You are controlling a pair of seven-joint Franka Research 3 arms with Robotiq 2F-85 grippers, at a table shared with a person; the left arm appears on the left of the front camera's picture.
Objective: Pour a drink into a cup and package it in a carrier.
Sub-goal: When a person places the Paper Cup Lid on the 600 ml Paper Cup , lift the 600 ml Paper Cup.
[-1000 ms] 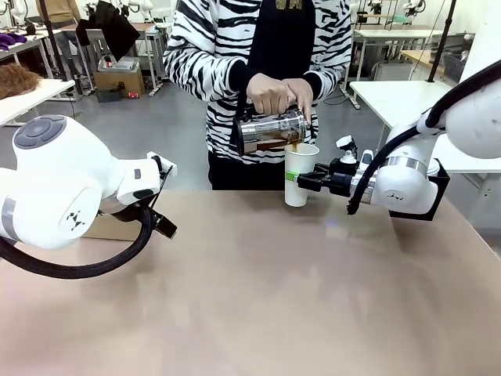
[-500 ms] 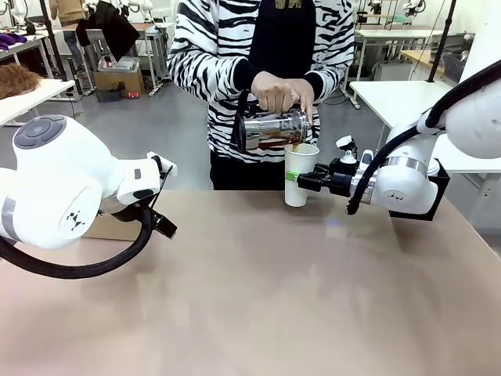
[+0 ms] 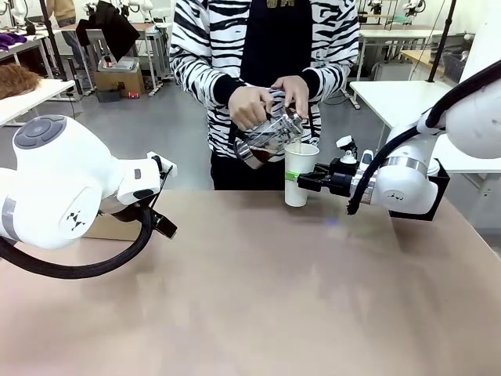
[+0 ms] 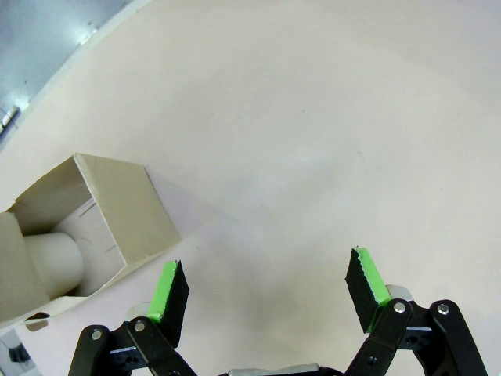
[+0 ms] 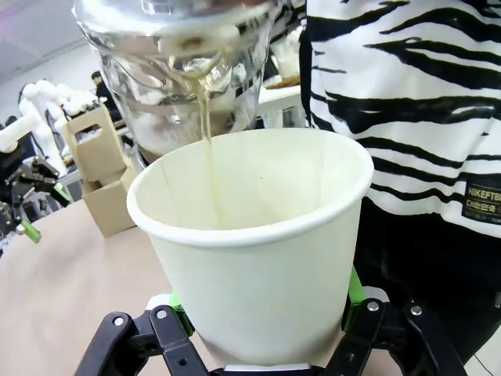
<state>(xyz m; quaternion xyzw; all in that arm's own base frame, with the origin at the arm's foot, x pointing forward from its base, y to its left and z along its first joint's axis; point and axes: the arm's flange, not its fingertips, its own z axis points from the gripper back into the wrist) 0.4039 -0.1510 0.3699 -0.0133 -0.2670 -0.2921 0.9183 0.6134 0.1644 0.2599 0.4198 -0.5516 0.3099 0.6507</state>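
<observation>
Our right hand (image 3: 294, 179) grips the cup (image 3: 300, 160) at the counter's (image 3: 274, 298) 12 o'clock. A person tips the pitcher (image 3: 264, 139), drink (image 5: 208, 149) trickling in — our left hand (image 4: 266, 286) gapes wide by the carrier (image 4: 117, 211), 9 o'clock.

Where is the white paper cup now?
Front view: right of centre near the table's far edge, the cup sits in the right gripper, just under the tilted glass pitcher.
</observation>
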